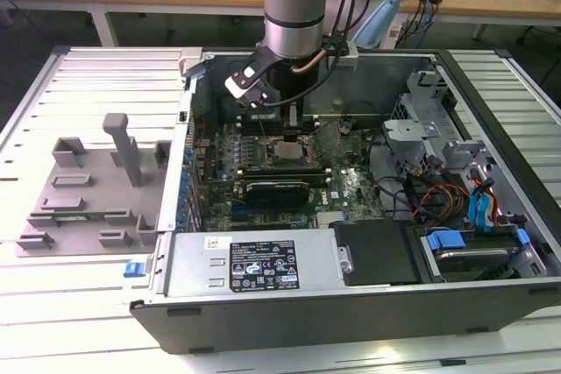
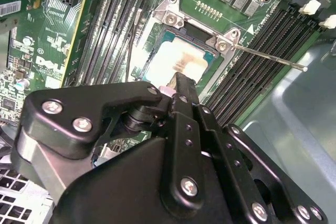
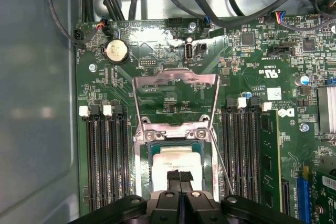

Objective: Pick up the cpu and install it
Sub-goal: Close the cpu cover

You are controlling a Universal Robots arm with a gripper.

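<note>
The cpu, a small square chip with a silvery-white top, lies flat inside the motherboard socket; the second wrist view shows the cpu there too. My gripper is right over the chip's near edge with its two black fingers pressed together, and nothing shows between them. In the second wrist view the gripper tip sits at the chip's edge; I cannot tell whether it touches. In the exterior view the gripper reaches down into the open computer case, above the socket.
The socket's metal load plate stands hinged open, and its thin lever sticks out sideways. Black memory slots flank the socket. A grey tray lies at the exterior view's left, outside the case. Cables and drive bays fill the case's right.
</note>
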